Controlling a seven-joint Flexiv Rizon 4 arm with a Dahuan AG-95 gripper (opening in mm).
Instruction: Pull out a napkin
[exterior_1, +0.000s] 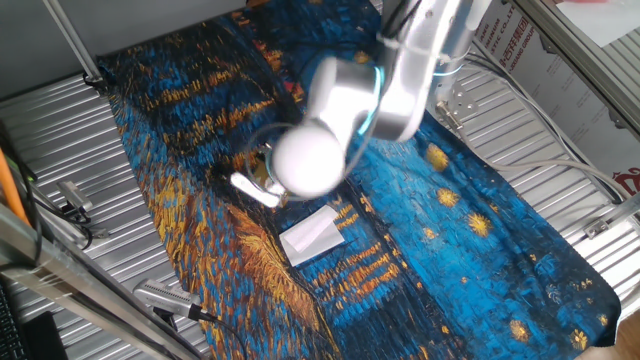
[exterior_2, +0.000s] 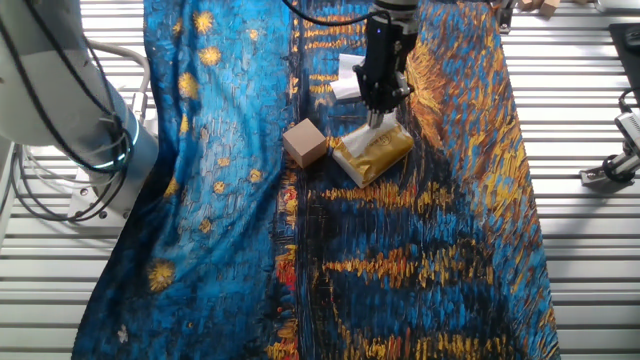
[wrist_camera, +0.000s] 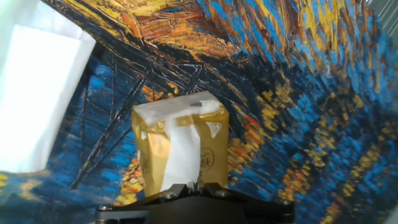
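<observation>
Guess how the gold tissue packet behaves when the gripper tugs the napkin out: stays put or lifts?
The gold tissue packet looks like a small soft film pack, probably light, so it may lift or slide with the napkin. It lies on a patterned cloth, which may bunch rather than grip. The gripper is right above it; whether it has pinched yet is unclear.

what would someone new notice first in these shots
The starry-night painting cloth draped over the metal table catches the eye first. Mid-cloth, the tool points down at the top of a yellow-gold tissue packet, where the napkin pokes from its opening. A small brown cardboard cube sits right beside the packet, and a flat folded white sheet lies just beyond it.
</observation>
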